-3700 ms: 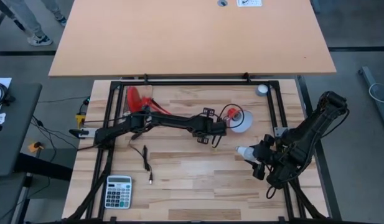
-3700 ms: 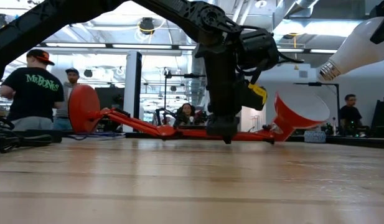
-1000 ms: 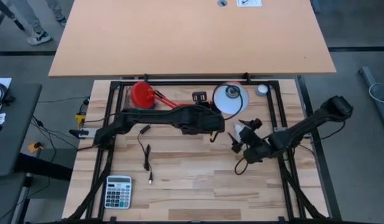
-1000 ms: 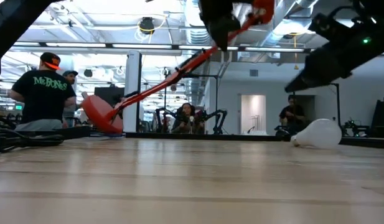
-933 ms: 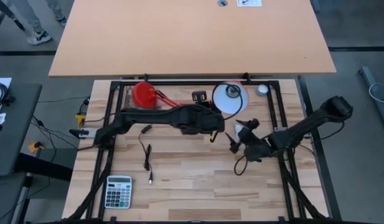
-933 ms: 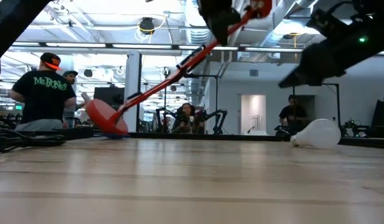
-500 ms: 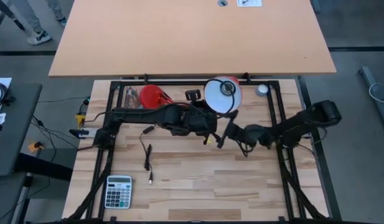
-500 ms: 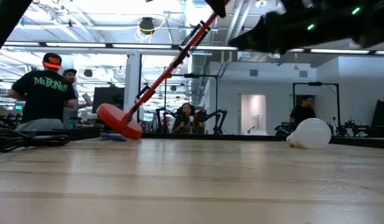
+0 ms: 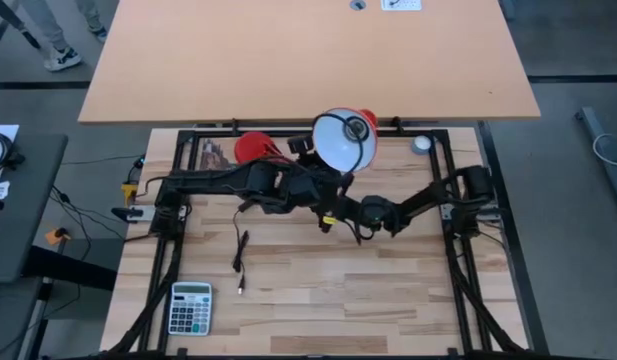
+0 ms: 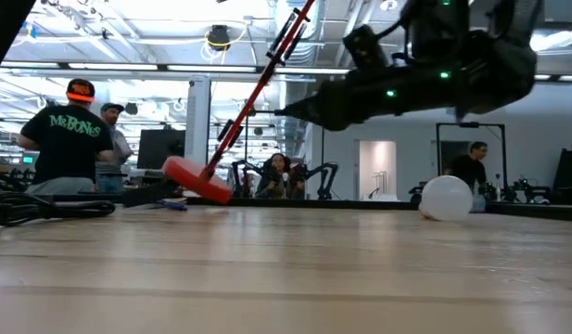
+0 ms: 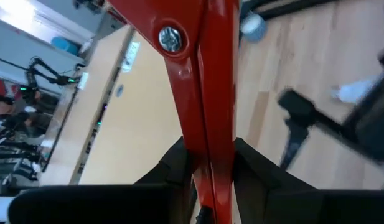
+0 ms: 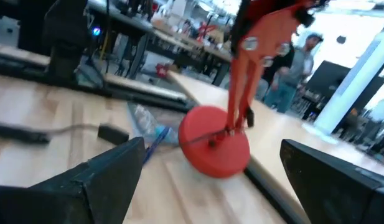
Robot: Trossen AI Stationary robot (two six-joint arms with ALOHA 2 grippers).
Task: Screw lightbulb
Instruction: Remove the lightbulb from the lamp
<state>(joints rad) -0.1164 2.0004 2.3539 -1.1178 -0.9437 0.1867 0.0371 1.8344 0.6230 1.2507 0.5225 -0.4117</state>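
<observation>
Nearest edge of the light wooden slatted table (image 9: 318,300): grey pocket calculator with white keys (image 9: 191,307) at the left corner. Thin black cable (image 9: 238,255) lies loose just beyond it.

Mid-table: right gripper (image 12: 210,186) reaches in from the right side, raised off the wood in the low view. Its two dark fingers (image 12: 86,180) stand wide apart with nothing between them. It sits just beside the left gripper (image 11: 213,168), which comes in from the left. Left fingers (image 11: 179,165) are pressed together on the red metal lamp arm (image 11: 207,93), one on each side of it.

Small white pear-shaped lightbulb (image 10: 445,198) lies on the tabletop at the right in the low view, free of both grippers. Its screw base cannot be made out. In the high view it cannot be picked out near the right arm.

Farther back: round red lamp base (image 9: 253,148) rests tilted near the rear left of the table. Lamp arm rises steeply from it. Red lamp shade with white inside (image 9: 343,140) is held high, opening up toward the overhead camera. Small round grey disc (image 9: 420,144) sits at the rear right corner.

Beyond the table: person in a black T-shirt and orange cap (image 10: 54,139), others farther off.
</observation>
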